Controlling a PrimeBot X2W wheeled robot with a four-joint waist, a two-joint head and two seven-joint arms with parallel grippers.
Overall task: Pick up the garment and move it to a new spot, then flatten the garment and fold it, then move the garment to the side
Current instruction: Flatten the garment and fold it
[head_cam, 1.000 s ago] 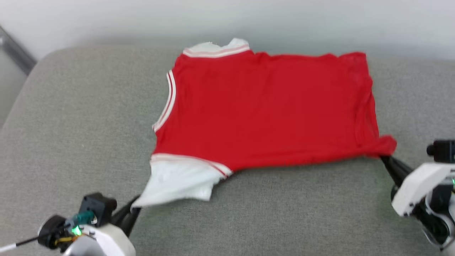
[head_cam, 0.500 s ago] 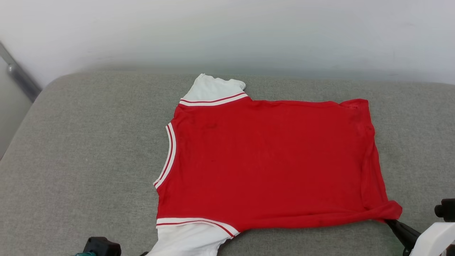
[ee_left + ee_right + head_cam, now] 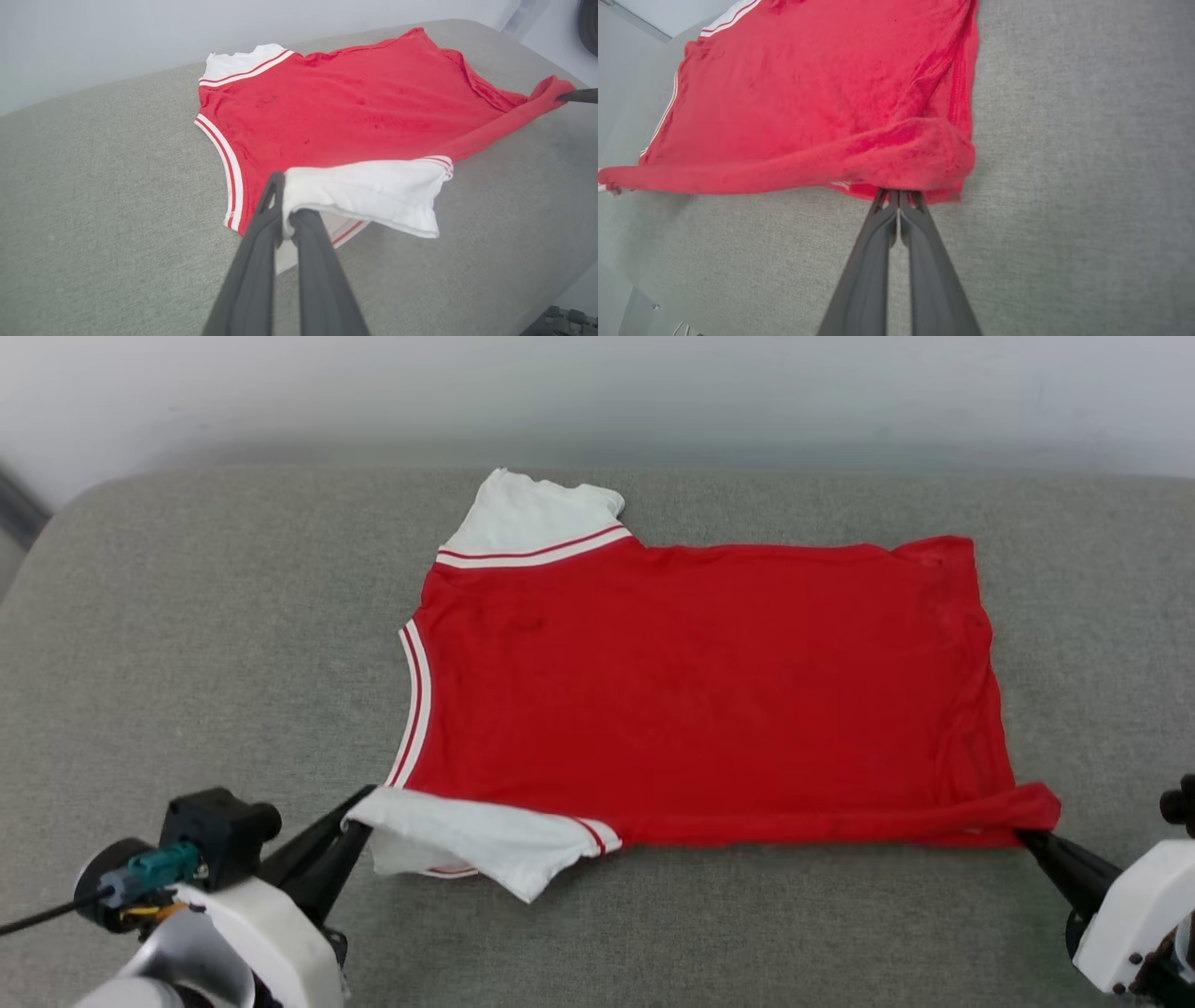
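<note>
Red shirt (image 3: 700,691) lies nearly flat on the grey cushion (image 3: 187,616), L gripper (image 3: 359,812) pinching its white sleeve (image 3: 467,831) & R gripper (image 3: 1029,840) pinching a red corner (image 3: 1032,807), so I think moving's done, flattening's abt done, & folding + the side move aren't done yet.

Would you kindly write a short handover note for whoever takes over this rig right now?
Left gripper: shut on the garment's near white sleeve.
Right gripper: shut on its near red hem corner.
Garment: spread across the grey cushion, plain red side up, near edge raised between the two grips.
Done: mostly flattened.
Left: lay the near edge down, fold, move aside.
</note>
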